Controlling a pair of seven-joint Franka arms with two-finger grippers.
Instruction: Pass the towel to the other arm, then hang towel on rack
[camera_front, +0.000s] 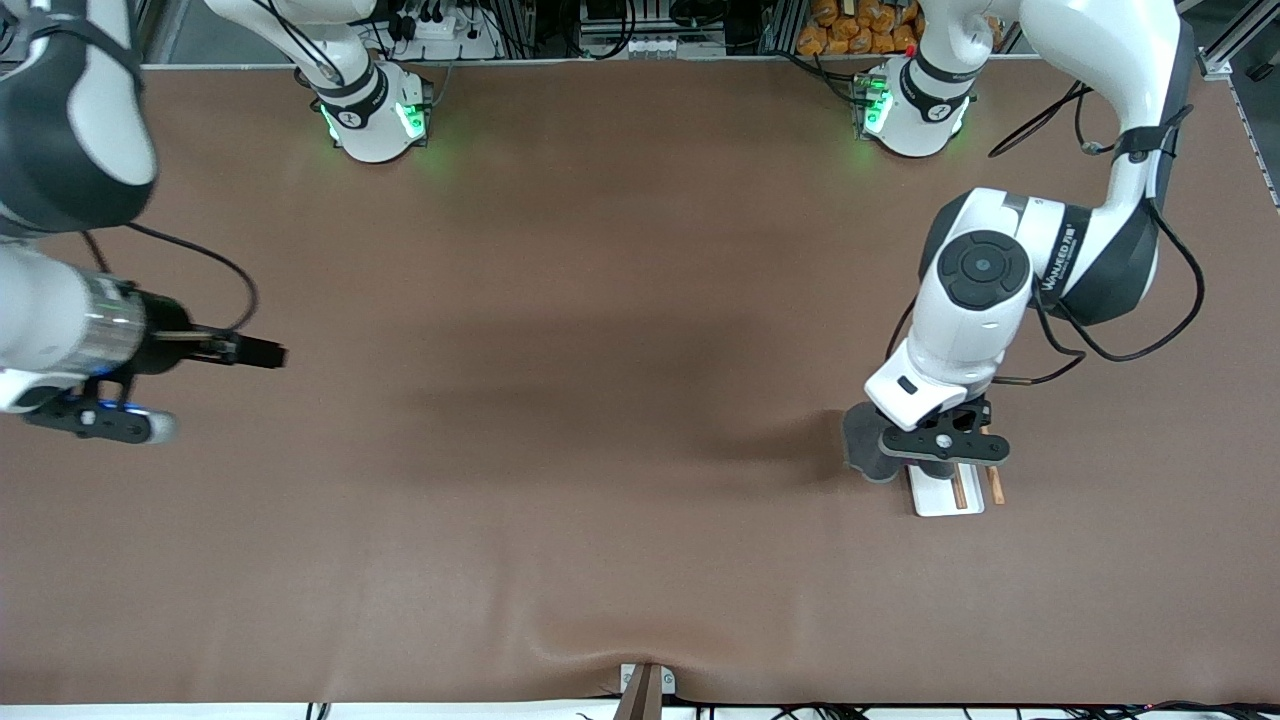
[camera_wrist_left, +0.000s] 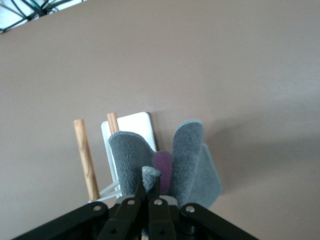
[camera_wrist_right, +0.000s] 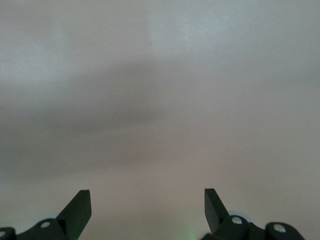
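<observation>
You are in the hanging step: the handover looks done, since your left pincer (camera_wrist_left: 148, 192) is clenched on the towel (camera_wrist_left: 187, 160) and holds it just above the rack (camera_front: 948, 492) at the left arm's end of the bench (camera_front: 600, 400). In the left wrist view the cloth droops from the pinch in two grey lobes with a strip of purple showing between them, and the rack's two wooden rails (camera_wrist_left: 86, 159) and white base lie below it and a little to one side. The towel does not look draped over either rail yet, though from the front view the wrist hides most of the contact, so you cannot be sure. Your next move, as I judge it, is to carry the hanging cloth across a rail so it falls on both sides, then let go. Your right pincer (camera_front: 262, 351) is moving, released, over the bench at the right arm's end, holding nothing.
</observation>
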